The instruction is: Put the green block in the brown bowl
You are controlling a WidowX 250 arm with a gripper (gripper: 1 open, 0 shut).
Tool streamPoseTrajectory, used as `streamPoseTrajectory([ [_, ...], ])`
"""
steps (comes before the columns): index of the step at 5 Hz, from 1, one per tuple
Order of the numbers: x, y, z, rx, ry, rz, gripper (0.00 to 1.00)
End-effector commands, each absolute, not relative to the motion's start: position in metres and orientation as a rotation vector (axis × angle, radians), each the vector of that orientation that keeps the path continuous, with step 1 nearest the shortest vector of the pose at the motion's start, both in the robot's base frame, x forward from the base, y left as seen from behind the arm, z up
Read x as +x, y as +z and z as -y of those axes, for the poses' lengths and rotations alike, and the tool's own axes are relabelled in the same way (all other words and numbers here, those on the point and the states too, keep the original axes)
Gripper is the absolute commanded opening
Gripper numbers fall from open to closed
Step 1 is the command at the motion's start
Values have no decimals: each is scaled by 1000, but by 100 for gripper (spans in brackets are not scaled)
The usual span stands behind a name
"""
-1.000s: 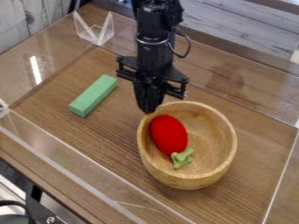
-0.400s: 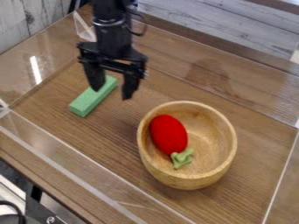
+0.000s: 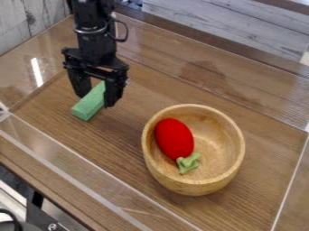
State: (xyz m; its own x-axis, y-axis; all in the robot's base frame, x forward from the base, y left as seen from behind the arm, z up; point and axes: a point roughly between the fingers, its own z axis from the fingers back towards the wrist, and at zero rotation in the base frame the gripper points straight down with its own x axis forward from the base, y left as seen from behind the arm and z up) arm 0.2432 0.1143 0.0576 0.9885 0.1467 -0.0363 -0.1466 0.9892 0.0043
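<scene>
The pincer (image 3: 96, 79) was over the upper end of the green block (image 3: 89, 106), its two sides spread apart and hiding part of the block from view. The pictures did not show whether it touched the block. The green block lay flat on the wooden worktop (image 3: 103, 167), in the left half of the view, outside the bowl and well apart from it. The block sat at a slant, its lower end, nearer the camera, pointing toward the left and its upper end toward the right.

The brown bowl (image 3: 232, 128) stood upright on the worktop, right of centre and nearer the camera than the block. Inside it was a red vegetable (image 3: 174, 138) with a small green stem (image 3: 189, 163), resting toward the left side of the bowl, the stem end pointing toward the camera. The dark robot arm (image 3: 94, 23) came in from the top edge of the view, above the block. Some black cable (image 3: 32, 204) showed at the lower left corner, beside the worktop's edge.
</scene>
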Motion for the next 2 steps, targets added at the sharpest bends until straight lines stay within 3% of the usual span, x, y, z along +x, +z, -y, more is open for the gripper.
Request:
streamPoseTrajectory([
  [1, 260, 78, -119, 33, 131, 17, 100],
  [2, 265, 83, -114, 32, 119, 8, 100],
])
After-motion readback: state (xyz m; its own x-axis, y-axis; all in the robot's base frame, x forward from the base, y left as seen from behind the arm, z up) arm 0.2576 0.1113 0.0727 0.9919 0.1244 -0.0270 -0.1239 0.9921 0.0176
